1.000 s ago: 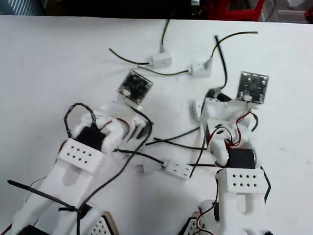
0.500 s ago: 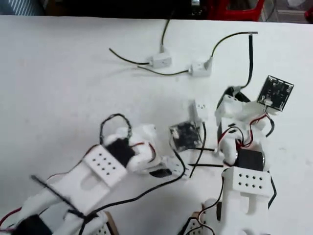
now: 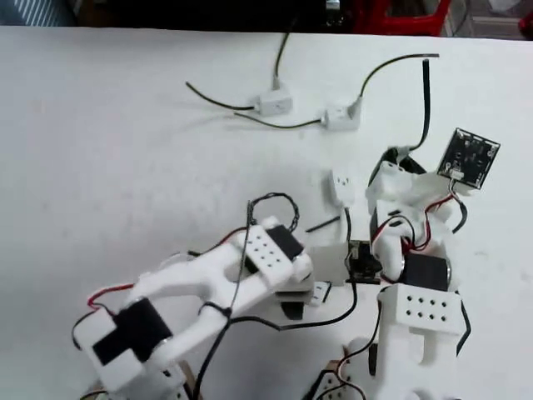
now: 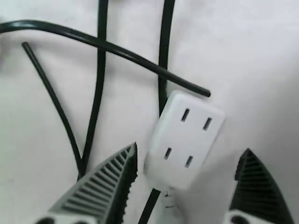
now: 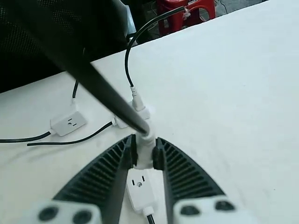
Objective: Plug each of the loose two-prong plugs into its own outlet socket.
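White table (image 3: 100, 125) lies under both your arms: your left pincer (image 4: 190, 150) hangs wide open on either side of a double outlet block (image 4: 184, 135) among black cords (image 4: 100, 70), while your right pincer (image 5: 145, 140) is clenched on a white plug (image 5: 144, 153) right by a small outlet socket (image 5: 139, 189).

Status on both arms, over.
Left pincer open over double outlet. Right pincer shut on plug, at a socket; seating unclear. Black cords cross beside the double outlet.
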Robot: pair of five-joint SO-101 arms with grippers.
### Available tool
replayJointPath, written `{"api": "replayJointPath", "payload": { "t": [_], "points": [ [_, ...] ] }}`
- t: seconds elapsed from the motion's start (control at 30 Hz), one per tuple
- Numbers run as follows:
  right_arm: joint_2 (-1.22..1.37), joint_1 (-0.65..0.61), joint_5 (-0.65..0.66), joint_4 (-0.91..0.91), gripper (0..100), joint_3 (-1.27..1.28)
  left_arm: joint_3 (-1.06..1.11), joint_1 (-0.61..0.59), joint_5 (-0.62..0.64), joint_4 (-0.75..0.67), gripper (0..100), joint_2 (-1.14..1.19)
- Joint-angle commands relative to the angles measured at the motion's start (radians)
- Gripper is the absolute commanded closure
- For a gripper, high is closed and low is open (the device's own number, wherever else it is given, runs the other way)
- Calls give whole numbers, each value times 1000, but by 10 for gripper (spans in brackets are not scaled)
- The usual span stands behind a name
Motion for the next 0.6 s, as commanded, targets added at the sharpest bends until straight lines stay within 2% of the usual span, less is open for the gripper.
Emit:
{"api": "replayJointPath", "payload": {
  "t": [0.0, 0.17, 0.37, 0.57],
  "points": [
    [-19, 12, 3, -24, 981, -11, -63, 16, -6, -12, 793, 53],
    [-19, 12, 3, -24, 981, -11, -61, 30, 0, -35, 976, 51],
    [-19, 12, 3, -24, 981, -8, -55, -33, 94, 11, 978, -65],
    [-19, 8, 3, -24, 981, -6, -52, -219, 100, 74, 977, -246]
  ]
}}
